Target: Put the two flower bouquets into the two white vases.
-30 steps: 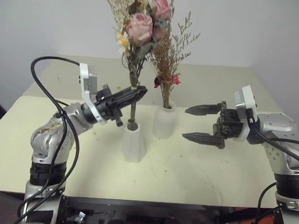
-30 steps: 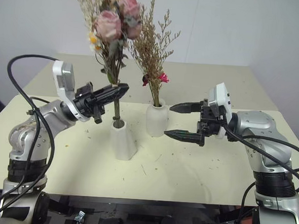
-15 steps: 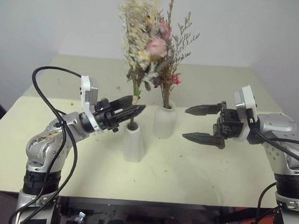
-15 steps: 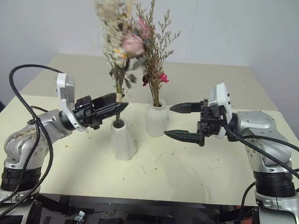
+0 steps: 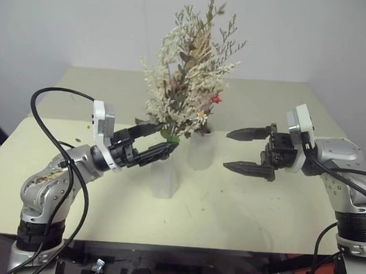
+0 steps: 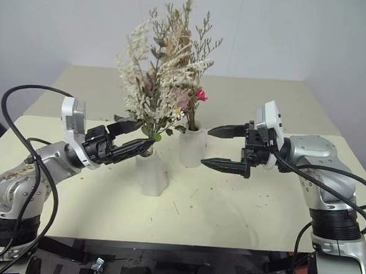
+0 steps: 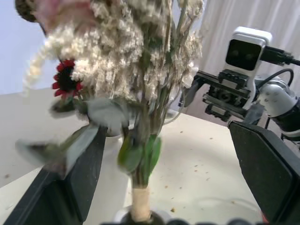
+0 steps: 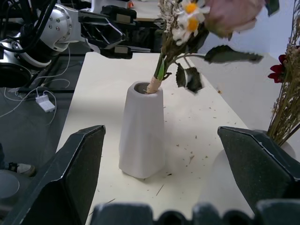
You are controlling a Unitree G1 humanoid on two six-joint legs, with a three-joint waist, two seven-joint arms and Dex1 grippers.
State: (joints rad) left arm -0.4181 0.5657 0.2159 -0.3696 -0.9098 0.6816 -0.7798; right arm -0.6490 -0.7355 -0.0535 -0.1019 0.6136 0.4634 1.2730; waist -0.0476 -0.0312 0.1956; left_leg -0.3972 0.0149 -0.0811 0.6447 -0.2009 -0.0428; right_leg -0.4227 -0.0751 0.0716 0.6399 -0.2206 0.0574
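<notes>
Cream bunch [image 5: 183, 87] dropped deep into cone vase [image 8: 142, 133]; left tool [image 5: 153, 141] let go, fingers apart. Right tool [image 5: 249, 151] apart, empty. Risk: left fingers beside stem could snag, tip vase.

No text, label, brand, number or sign could be read anywhere in the views.
</notes>
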